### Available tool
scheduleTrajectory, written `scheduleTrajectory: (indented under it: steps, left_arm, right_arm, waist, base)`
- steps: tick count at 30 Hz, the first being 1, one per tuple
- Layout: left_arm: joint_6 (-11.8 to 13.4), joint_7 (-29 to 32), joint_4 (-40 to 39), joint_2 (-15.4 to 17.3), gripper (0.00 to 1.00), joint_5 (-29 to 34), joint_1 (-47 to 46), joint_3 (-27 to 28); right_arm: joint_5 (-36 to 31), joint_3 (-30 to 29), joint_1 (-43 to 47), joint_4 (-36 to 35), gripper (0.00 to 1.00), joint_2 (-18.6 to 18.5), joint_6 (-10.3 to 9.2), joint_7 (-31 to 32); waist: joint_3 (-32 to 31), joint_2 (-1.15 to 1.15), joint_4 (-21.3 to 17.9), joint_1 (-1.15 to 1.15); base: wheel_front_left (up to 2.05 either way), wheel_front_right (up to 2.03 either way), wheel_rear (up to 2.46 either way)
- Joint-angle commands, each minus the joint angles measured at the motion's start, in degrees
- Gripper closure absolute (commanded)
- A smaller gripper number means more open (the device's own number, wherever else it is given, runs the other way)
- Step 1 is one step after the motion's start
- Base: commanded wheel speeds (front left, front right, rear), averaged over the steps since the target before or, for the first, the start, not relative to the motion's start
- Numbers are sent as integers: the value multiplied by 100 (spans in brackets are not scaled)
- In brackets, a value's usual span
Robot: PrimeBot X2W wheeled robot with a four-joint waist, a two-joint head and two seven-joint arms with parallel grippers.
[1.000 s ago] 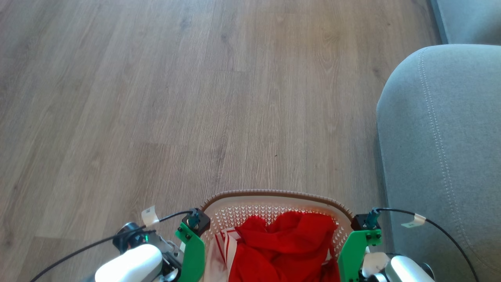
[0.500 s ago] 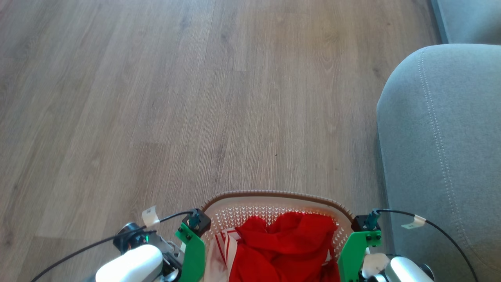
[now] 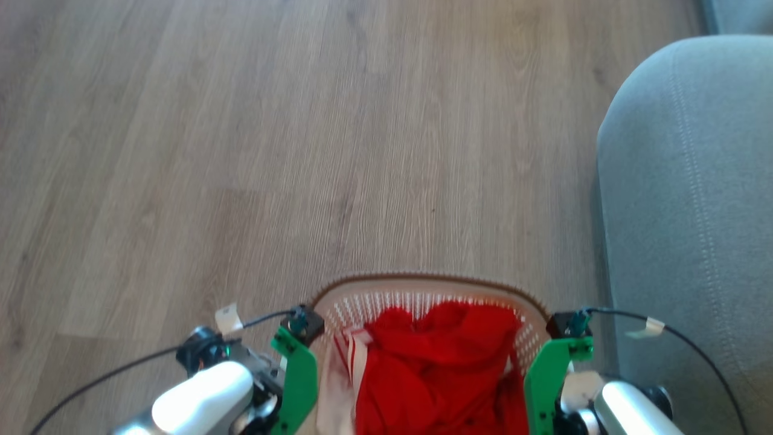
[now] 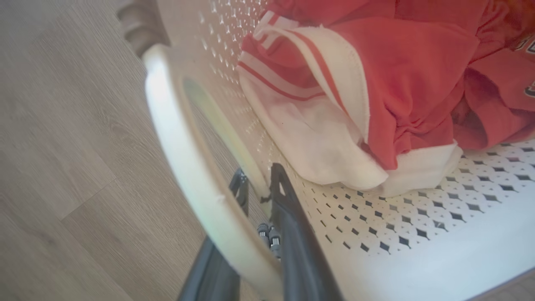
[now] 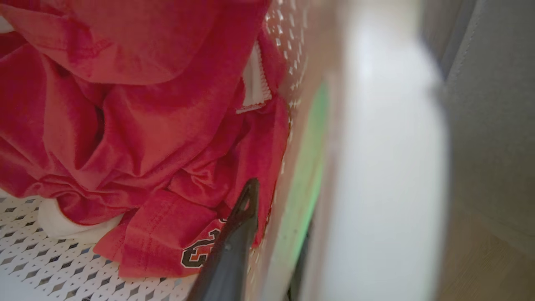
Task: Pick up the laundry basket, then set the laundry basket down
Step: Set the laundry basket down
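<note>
Two tools: left tool (image 4: 261, 184) and right tool (image 5: 273, 196), each clamped on a wall of the laundry basket (image 3: 423, 279).
Place: bottom centre of head view, beside grey sofa (image 3: 682, 211).
Inside: red clothes (image 3: 435, 356).

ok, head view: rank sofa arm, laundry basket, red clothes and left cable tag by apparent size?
1. sofa arm, though the frame crops it.
2. laundry basket, bottom cropped and nearer the camera, so its true size is unsure.
3. red clothes, lying inside it.
4. cable tag, clearly smallest.
</note>
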Motion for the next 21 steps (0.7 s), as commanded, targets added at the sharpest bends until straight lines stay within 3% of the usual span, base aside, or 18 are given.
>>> scheduleTrajectory:
  steps: [1,12,21]
  left_arm:
    - [-202,-111,-145,-231,100,73,-254,-62]
    - [-112,-1186,1223,-1023,100,354,-931,126]
    - [-84,-1910,2323,-1581,100,444,-1520,244]
  right_arm:
    - [-99,166,-652,-424,100,248,148,-279]
    - [-273,21,-1127,-232,100,186,148,-1070]
    - [-778,-12,-1654,65,100,54,148,-1712]
  waist:
    - [239,0,23,0]
    - [1365,0,121,0]
    - [2315,0,190,0]
  base:
    - [0,0,0]
    - [0,0,0]
    - [0,0,0]
